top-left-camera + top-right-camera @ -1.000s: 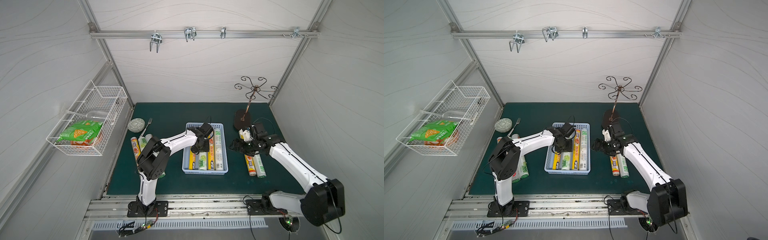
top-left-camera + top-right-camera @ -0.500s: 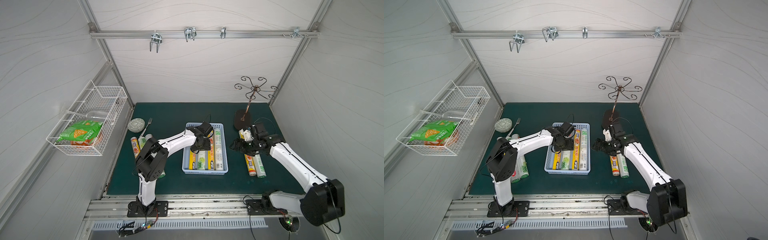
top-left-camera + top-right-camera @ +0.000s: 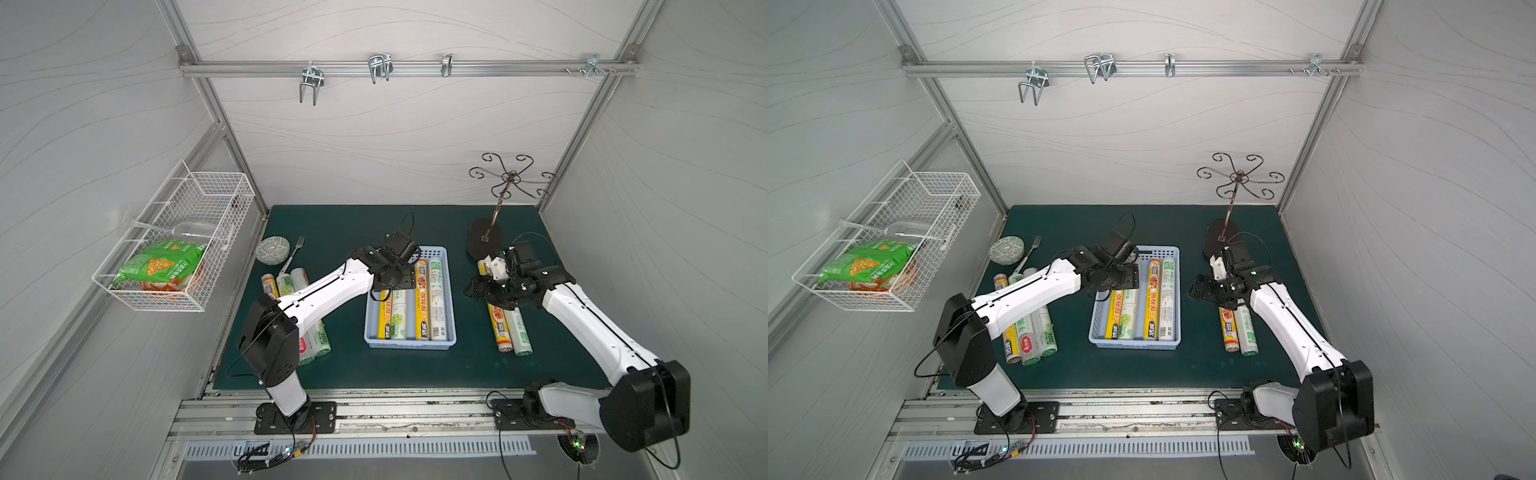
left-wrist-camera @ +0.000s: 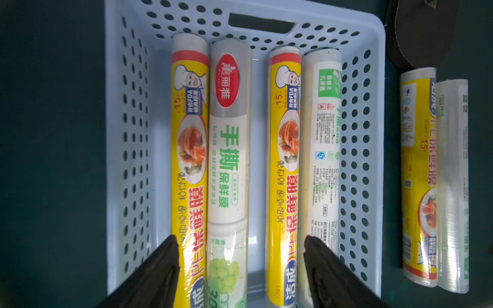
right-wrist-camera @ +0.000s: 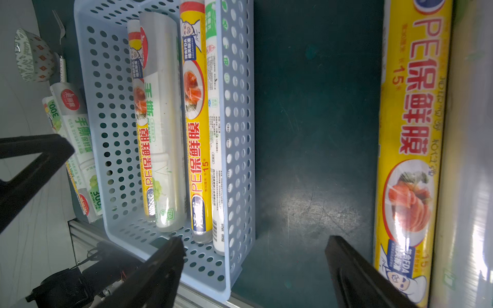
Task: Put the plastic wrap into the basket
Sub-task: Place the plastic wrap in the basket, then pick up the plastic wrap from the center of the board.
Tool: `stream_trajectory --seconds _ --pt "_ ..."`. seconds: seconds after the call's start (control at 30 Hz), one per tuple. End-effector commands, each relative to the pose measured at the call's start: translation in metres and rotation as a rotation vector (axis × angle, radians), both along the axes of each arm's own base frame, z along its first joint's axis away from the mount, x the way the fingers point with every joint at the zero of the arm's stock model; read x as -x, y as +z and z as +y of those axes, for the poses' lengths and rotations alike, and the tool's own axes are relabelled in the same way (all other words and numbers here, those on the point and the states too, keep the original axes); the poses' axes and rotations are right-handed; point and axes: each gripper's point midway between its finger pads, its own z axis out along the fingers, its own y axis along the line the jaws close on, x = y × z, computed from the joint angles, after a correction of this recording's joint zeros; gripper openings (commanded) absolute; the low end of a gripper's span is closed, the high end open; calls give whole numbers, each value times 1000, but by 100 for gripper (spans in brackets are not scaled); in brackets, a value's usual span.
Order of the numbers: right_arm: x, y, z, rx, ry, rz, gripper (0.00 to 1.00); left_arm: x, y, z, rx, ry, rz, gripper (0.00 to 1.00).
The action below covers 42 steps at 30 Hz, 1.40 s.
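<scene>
basket (image 3: 409, 344) sits mid-worktop (image 3: 415, 372) with four plastic wrap rolls (image 3: 422, 307) lying lengthwise inside, side by side (yellow, white-green, yellow, white). left end effector (image 4: 240, 240) hovers above the basket with its fingers spread wide. It grips nothing and the rolls lie below it. right end effector (image 5: 254, 240) is also spread and empty, above bare worktop between the basket and two loose rolls (image 3: 509, 328). Those two lie touching each other on the worktop right of the basket, one yellow, one white-green. more loose rolls (image 3: 1030, 340) lie left of the basket, partly under the left arm (image 3: 1025, 291); exact count unclear.
</scene>
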Motion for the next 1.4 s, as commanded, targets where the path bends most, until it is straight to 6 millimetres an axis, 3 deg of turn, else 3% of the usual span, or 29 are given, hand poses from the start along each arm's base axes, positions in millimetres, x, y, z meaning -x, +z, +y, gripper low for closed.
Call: stream_trajectory --seconds 0.0,0.37,0.5,0.67,0.87,1.37 --pt "-2 9 -12 55 -10 -26 89 1 22 33 -116 33 -105 80" --pt "-20 -1 -44 269 -53 -37 89 17 52 98 -185 108 -204 91" --pt "-30 -10 -55 359 -62 -23 89 24 55 117 -185 132 -222 98" --pt "-40 -26 -63 415 -79 13 88 32 57 134 -182 146 -232 99" --pt "-42 -52 -65 444 -75 80 85 37 58 143 -178 159 -231 99" --pt "-40 -97 -71 480 -63 183 75 40 52 141 -132 162 -209 99"
